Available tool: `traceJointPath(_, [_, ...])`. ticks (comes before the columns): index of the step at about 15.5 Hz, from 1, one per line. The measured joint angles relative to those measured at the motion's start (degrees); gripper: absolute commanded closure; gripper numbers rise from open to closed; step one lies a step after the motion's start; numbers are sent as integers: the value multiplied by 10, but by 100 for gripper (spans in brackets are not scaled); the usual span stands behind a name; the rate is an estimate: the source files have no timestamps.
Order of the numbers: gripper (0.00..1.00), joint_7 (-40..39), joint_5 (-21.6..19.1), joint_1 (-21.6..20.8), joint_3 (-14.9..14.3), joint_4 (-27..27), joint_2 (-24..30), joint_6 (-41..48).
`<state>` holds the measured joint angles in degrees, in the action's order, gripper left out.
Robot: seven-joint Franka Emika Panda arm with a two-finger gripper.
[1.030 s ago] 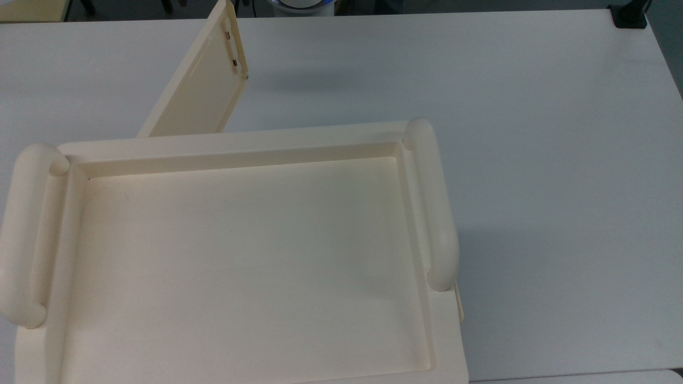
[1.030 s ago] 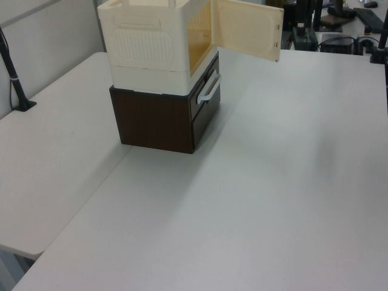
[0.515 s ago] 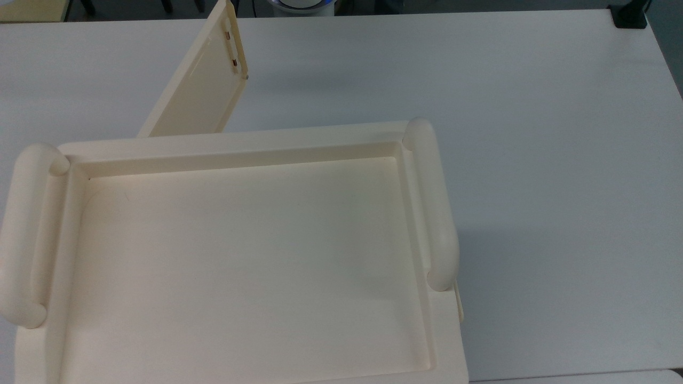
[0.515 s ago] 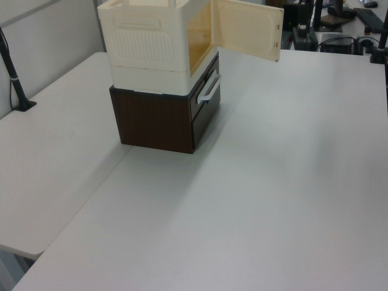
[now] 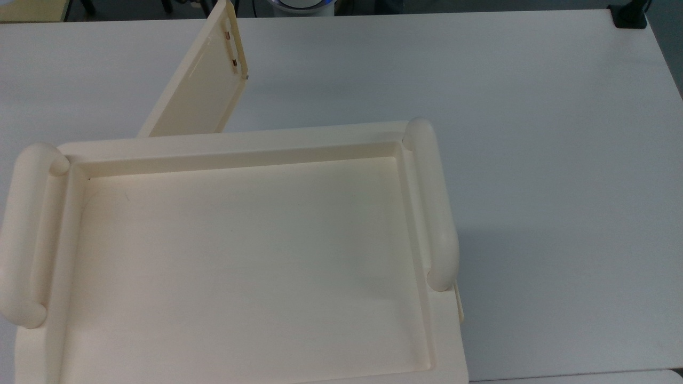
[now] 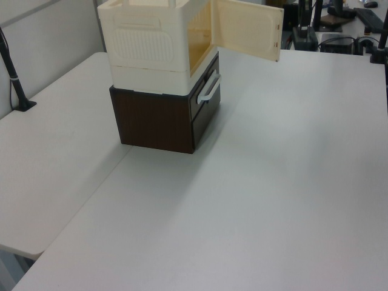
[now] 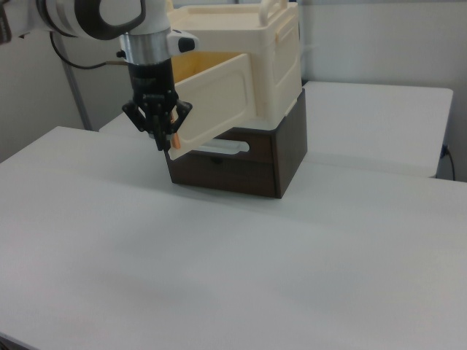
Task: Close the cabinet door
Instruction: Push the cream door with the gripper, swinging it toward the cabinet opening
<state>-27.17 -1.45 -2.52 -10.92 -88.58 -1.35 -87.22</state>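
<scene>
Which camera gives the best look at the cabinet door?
The left view: the door stands swung open, its whole inner face showing. The top view sees the door steeply from above. In the right view the gripper covers its free edge.

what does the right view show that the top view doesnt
Right view alone: the gripper by the free edge of the open cabinet door, and the dark brown drawer unit under the cream cabinet. Top view alone: the cabinet's recessed top with its tubular side handles. Both share the door swung open and the white table.
</scene>
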Motion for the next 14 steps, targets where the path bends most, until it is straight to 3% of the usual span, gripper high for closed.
traceJointPath(8, [86,-211,5,2,-3,10,-23,-84])
traceJointPath(14, [86,-246,2,0,-3,10,-44,-127])
